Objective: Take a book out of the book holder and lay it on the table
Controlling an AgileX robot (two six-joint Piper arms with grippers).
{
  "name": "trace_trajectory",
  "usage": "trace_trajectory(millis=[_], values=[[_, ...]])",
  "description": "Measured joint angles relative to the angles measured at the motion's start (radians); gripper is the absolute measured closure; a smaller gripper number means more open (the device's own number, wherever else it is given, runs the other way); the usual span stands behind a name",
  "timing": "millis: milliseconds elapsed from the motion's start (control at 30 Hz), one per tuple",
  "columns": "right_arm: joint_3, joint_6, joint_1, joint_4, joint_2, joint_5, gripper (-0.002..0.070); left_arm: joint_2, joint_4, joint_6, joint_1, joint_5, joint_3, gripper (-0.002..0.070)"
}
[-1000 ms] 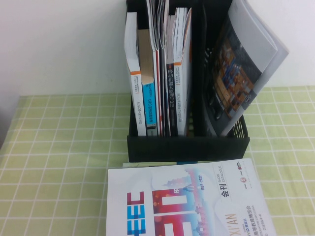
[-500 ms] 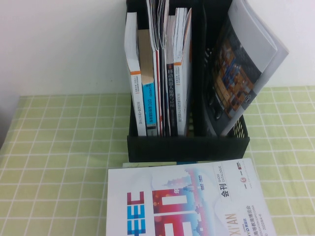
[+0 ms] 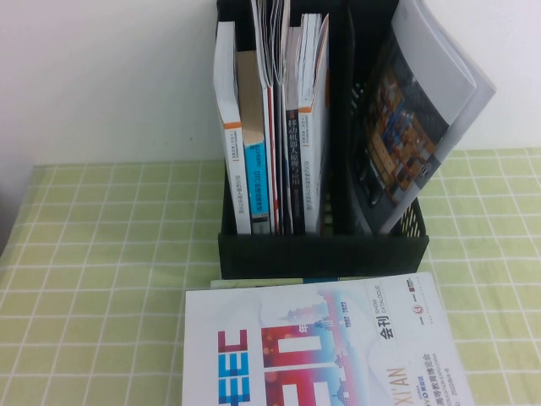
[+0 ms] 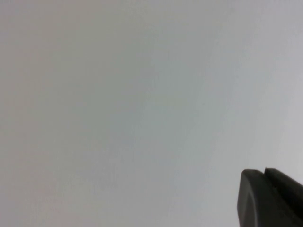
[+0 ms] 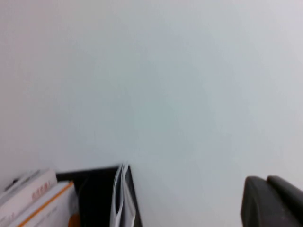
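Observation:
The book [image 3: 414, 110], a large thin magazine with a dark orange-blue mosaic face, leans to the right in the right compartment of the black book holder [image 3: 321, 254]. The holder stands upright at the back of the green gridded table [image 3: 101, 254]. Neither gripper shows in the high view. My left gripper [image 4: 263, 171] shows only in its wrist view, fingers together, empty, facing a blank white wall. My right gripper [image 5: 266, 178] is also shut and empty, facing the wall above the holder's top edge [image 5: 97, 189].
Several upright books and brochures [image 3: 270, 127] fill the holder's left compartment. A white catalogue with red-blue letters and "XI'AN" [image 3: 321, 347] lies flat on the table just in front of the holder. Book tops [image 5: 33, 194] show in the right wrist view.

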Motion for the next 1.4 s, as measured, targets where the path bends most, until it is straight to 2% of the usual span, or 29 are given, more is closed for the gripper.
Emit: trace_trajectory(millis=[133, 200, 300, 400, 567, 633, 733, 833, 900, 967, 1067, 1167, 1300, 1400], values=[[0.001, 0.026, 0.000, 0.024, 0.002, 0.178, 0.0678, -0.015, 0.088, -0.092, 0.000, 0.024, -0.009, 0.0677], [0.003, 0.031, 0.000, 0.039, 0.012, 0.237, 0.0678, -0.013, 0.146, -0.223, 0.000, 0.151, -0.011, 0.0677], [0.011, 0.033, 0.013, 0.048, 0.039, 0.261, 0.0678, 0.009, 0.158, -0.372, 0.000, 0.377, -0.011, 0.0677], [0.013, 0.033, 0.031, 0.064, 0.081, 0.279, 0.0678, 0.037, 0.124, -0.357, 0.000, 0.519, -0.011, 0.0677], [0.013, -0.018, 0.059, 0.142, 0.193, 0.319, 0.0678, 0.087, -0.076, 0.033, -0.044, 0.634, -0.011, 0.0678], [0.013, -0.070, 0.067, 0.186, 0.241, 0.326, 0.0678, 0.121, -0.184, 0.223, -0.070, 0.722, -0.011, 0.0677], [0.013, -0.146, 0.074, 0.267, 0.291, 0.328, 0.0678, 0.190, -0.297, 0.431, -0.095, 0.870, -0.011, 0.0678], [0.013, -0.227, 0.074, 0.365, 0.319, 0.328, 0.0678, 0.250, -0.355, 0.554, -0.102, 0.945, -0.011, 0.0677], [0.013, -0.304, 0.076, 0.434, 0.323, 0.339, 0.0678, 0.278, -0.395, 0.578, -0.102, 0.938, -0.011, 0.0677], [0.013, -0.404, 0.080, 0.519, 0.332, 0.347, 0.0678, 0.291, -0.490, 0.603, -0.102, 0.895, -0.011, 0.0677], [0.013, -0.627, 0.099, 0.690, 0.363, 0.349, 0.0678, 0.316, -0.714, 0.800, -0.102, 0.804, -0.011, 0.0677], [0.013, -0.894, 0.114, 0.927, 0.418, 0.357, 0.0678, 0.382, -1.032, 1.142, -0.102, 0.766, -0.021, 0.0677], [0.013, -1.316, 0.115, 1.266, 0.509, 0.397, 0.0678, 0.526, -1.528, 1.640, -0.102, 0.779, -0.067, 0.0678], [0.013, -1.566, 0.115, 1.461, 0.578, 0.437, 0.0678, 0.642, -1.739, 1.894, -0.102, 0.834, -0.135, 0.0677]])
